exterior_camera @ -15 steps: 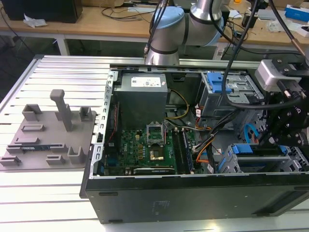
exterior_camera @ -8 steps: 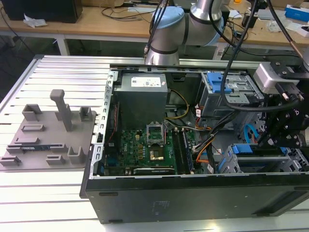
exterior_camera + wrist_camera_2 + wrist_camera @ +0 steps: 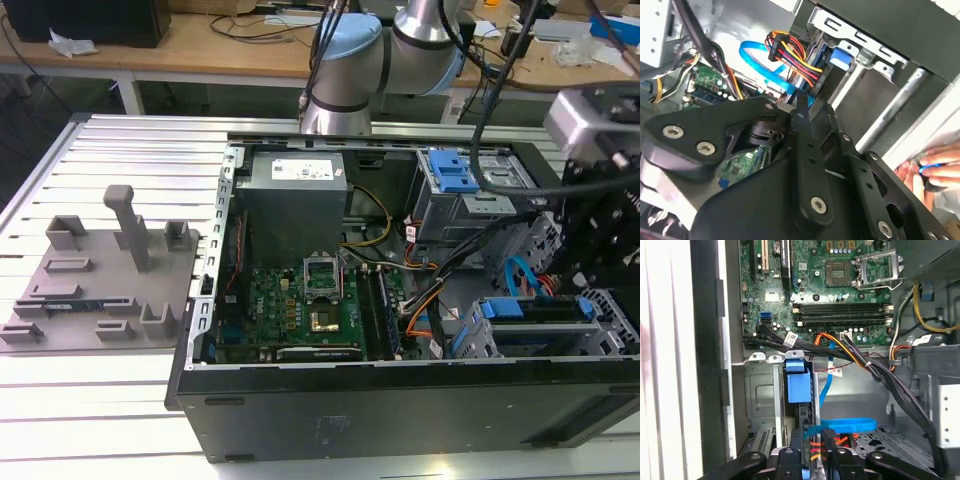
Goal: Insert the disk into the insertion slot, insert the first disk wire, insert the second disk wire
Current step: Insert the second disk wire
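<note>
So the black linkage gripper [image 3: 827, 452] is right down at the back end of the drive, fingers part open around the thin flat light-blue cable [image 3: 840, 425] loop; can't tell if it's actually pinching it. The red and orange wire bundle [image 3: 792, 55] sits plugged in just beside. The silver hard drive in its bright blue plastic frame [image 3: 799, 385] is already seated in the low grey sheet-metal cage [image 3: 760, 395]. Beyond that, the green motherboard [image 3: 840, 285].
</note>
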Motion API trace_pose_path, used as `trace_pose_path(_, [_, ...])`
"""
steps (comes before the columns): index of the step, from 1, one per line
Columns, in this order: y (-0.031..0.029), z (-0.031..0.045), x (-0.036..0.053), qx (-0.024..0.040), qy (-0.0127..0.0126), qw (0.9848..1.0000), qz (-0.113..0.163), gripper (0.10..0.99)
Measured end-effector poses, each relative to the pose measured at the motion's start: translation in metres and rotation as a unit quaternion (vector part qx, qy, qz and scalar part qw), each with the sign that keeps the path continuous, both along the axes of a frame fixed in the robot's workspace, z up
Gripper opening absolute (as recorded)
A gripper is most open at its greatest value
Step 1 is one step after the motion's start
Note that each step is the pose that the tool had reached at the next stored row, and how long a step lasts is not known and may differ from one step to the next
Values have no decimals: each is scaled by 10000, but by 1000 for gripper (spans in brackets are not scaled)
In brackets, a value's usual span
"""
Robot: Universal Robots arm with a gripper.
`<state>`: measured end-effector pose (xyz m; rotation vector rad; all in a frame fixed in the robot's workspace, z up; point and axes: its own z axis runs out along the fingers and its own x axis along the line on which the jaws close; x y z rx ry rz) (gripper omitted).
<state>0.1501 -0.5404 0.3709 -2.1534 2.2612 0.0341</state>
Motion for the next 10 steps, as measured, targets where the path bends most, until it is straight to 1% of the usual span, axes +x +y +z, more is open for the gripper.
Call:
trace_pose_path(2, [12,145,0,0,-6,10000,0,282])
trace_pose_path(3, [14,169,0,0,-6,10000,0,216])
trace_pose_path(5, [15,170,0,-1,-6,10000,0,106])
trace_pose_path(10, [18,171,0,-3,-6,10000,0,106])
